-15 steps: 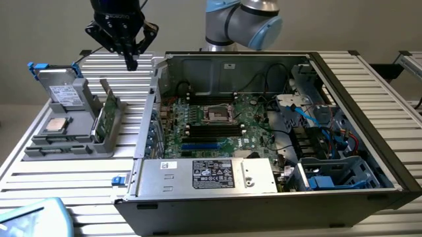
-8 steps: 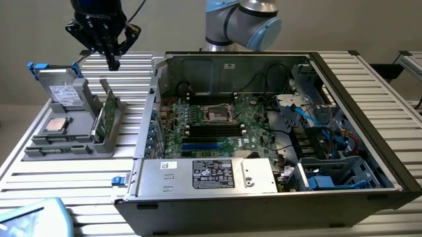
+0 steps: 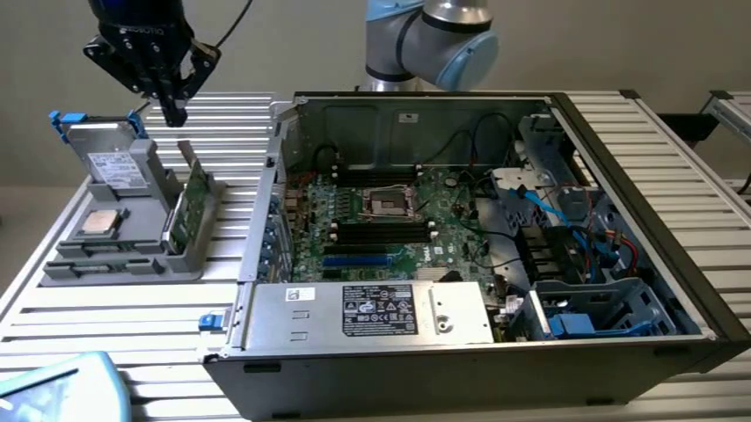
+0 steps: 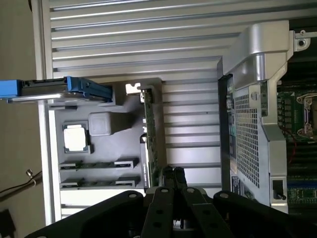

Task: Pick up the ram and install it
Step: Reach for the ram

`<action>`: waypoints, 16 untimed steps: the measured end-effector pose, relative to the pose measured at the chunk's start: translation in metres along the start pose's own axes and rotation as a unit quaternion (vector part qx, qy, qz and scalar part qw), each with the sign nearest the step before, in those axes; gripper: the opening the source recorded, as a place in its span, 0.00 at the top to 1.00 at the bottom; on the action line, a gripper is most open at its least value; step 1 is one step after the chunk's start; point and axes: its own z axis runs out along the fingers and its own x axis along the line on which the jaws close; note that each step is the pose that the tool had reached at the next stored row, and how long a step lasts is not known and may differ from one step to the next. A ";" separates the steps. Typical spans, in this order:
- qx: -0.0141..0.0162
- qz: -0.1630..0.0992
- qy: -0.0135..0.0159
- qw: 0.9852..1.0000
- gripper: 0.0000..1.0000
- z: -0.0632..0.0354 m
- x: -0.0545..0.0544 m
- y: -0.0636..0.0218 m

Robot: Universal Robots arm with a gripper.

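The ram (image 3: 192,200) is a thin green stick standing on edge in a grey holder (image 3: 118,259) on the exterior view's left, outside the computer case. My gripper (image 3: 176,112) hangs in the air high above the table, apart from the ram, fingers shut and holding nothing. In the wrist view the ram (image 4: 149,131) shows edge-on as a narrow green strip left of the upright green card, and the shut gripper (image 4: 172,173) sits to the right of both. The black memory slots (image 3: 373,232) on the motherboard lie inside the open case.
The grey holder also carries a square silver processor chip (image 3: 97,223) and a silver drive box with blue tabs (image 3: 112,163). The open computer case (image 3: 634,176) fills the exterior view's right, with a power supply (image 3: 375,312) at its front. Slatted table (image 3: 129,316) lies around.
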 end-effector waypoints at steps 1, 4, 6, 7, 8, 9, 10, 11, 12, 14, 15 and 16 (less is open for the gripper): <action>0.000 -0.002 0.000 1.000 0.89 0.0002 0.002 -0.0001; 0.001 -0.010 0.001 1.000 0.89 0.0010 0.009 -0.0006; 0.001 -0.014 0.001 1.000 0.89 0.0015 0.014 -0.0009; 0.001 -0.016 0.001 1.000 0.89 0.0018 0.017 -0.0010; 0.002 -0.018 0.001 1.000 0.89 0.0020 0.019 -0.0012; 0.002 -0.021 0.001 1.000 0.89 0.0022 0.021 -0.0013; 0.002 -0.023 0.001 1.000 0.89 0.0026 0.023 -0.0014; 0.002 -0.025 0.001 1.000 0.89 0.0030 0.025 -0.0016; 0.002 -0.027 0.002 1.000 0.89 0.0034 0.028 -0.0020; 0.003 -0.030 0.002 1.000 0.89 0.0043 0.033 -0.0026; 0.003 -0.032 0.002 0.999 0.89 0.0047 0.035 -0.0030; 0.003 -0.034 0.002 0.999 0.89 0.0050 0.037 -0.0033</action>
